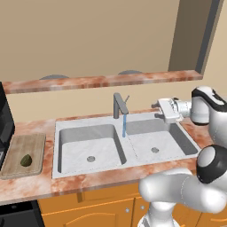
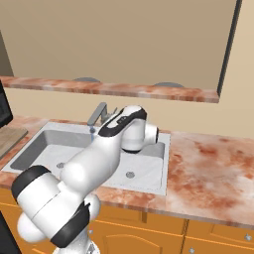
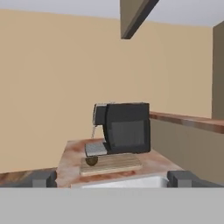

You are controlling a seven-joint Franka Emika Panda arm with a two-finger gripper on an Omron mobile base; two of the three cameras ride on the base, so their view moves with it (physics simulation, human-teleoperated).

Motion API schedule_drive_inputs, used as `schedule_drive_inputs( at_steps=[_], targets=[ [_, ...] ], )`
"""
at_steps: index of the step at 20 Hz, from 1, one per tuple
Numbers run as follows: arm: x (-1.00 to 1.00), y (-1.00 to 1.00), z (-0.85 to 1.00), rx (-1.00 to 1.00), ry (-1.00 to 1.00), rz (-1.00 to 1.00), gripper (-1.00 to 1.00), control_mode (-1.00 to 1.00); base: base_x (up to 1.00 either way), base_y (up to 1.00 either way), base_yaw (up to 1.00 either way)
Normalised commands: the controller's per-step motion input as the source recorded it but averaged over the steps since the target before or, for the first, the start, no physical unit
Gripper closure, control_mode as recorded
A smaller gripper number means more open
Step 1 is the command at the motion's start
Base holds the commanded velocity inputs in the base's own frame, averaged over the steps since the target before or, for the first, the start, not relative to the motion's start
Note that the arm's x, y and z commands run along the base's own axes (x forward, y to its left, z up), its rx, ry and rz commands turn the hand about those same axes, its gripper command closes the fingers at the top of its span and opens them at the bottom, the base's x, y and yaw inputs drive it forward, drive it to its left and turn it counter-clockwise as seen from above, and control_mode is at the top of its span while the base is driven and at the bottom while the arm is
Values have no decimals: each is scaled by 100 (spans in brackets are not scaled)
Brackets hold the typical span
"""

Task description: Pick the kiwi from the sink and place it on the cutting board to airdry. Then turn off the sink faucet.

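The kiwi [image 1: 25,160] lies on the cutting board [image 1: 31,146], left of the sink [image 1: 84,125] on the counter. Water runs in a blue stream [image 1: 124,125] from the sink faucet [image 1: 118,105], whose thin lever [image 1: 126,99] points up to the right. My gripper [image 1: 156,111] hangs open and empty over the back of the right basin, right of the faucet and pointing left at it. The hand view looks along the counter at the kiwi [image 3: 91,161] on the cutting board [image 3: 114,164], with my gripper [image 3: 113,179] spread wide. In the right base view my arm covers much of the sink [image 2: 149,181], beside the faucet [image 2: 98,113].
A black coffee machine [image 3: 127,129] stands just behind the board at the counter's left end [image 1: 5,122]. A marble ledge [image 1: 102,81] runs along the wall above the faucet. Open counter [image 2: 208,163] lies right of the sink.
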Motion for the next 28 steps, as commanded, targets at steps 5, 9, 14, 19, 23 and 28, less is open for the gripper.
schedule_drive_inputs(
  at_steps=[5,9,14,19,23,28],
  targets=[
    [20,3,-12,0,0,0,-100,-100,0,0,0],
    [16,6,-11,0,-3,0,-100,-100,0,0,0],
    [14,7,-6,0,-5,0,-100,-100,0,0,0],
    [18,3,-4,0,-4,0,-100,-100,0,0,0],
    [16,0,-2,0,-1,0,-100,-100,0,0,0],
    [15,0,-14,0,-2,0,-100,-100,0,0,0]
  ],
)
